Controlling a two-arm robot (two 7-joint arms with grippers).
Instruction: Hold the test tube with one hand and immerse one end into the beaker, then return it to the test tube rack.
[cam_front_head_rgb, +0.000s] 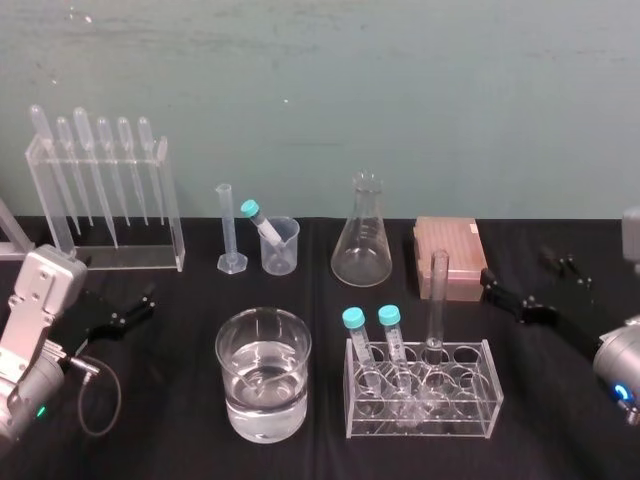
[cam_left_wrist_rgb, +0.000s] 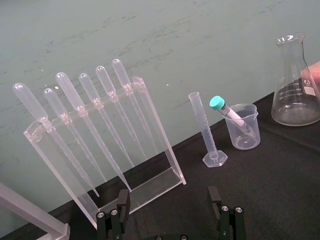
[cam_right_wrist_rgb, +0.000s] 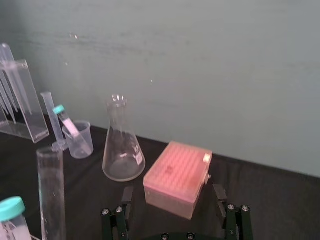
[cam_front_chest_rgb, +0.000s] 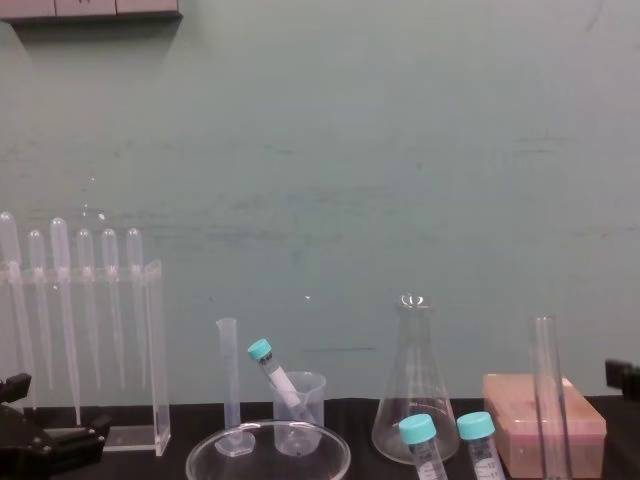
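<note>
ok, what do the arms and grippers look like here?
Both arms have silver-grey housings: the left arm boxy, with a looping black cable and a green light; the right arm rounded, with a blue light. The left gripper and right gripper are black, with flat fingers and small silver screws.

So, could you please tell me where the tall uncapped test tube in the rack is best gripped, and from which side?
Pinch the bare upper glass of the test tube, above the top plate of the rack, and come in from its right. It stands upright, the capped tubes crowd its left, and the open right gripper sits on its right. The left gripper rests far left.
</note>
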